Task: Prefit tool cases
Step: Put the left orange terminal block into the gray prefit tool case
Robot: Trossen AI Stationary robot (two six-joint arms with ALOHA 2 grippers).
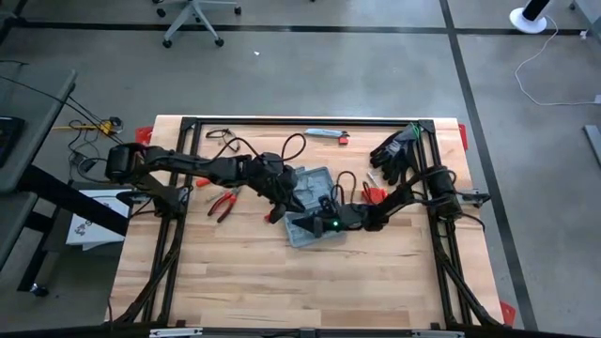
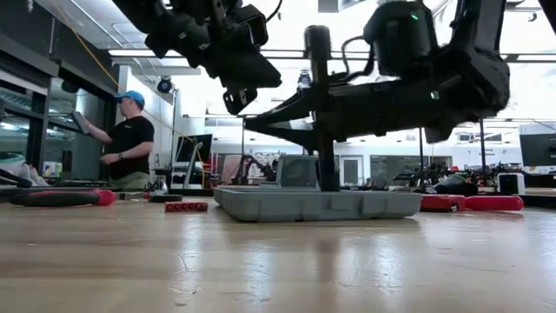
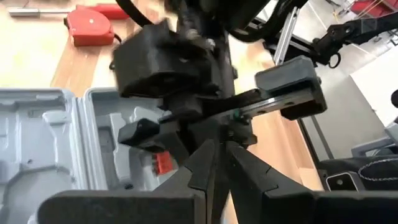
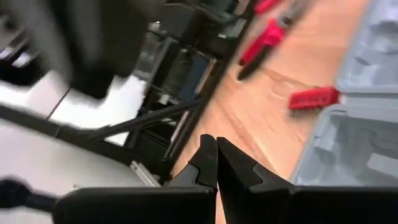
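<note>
The grey-blue tool case lies open and flat on the table's middle, its moulded recesses facing up; it also shows in the low view and the right wrist view. My left gripper hangs shut above the case's middle, slanting down toward the right arm. My right gripper is shut and points level toward the table's left, over the case's near left corner. In the low view both grippers hang clear above the case, the left and the right.
Red-handled pliers lie left of the case, with a small red bit holder near its left edge. A red tool lies right of it. Black gloves and a slim bar sit at the far edge. A person stands beyond the table.
</note>
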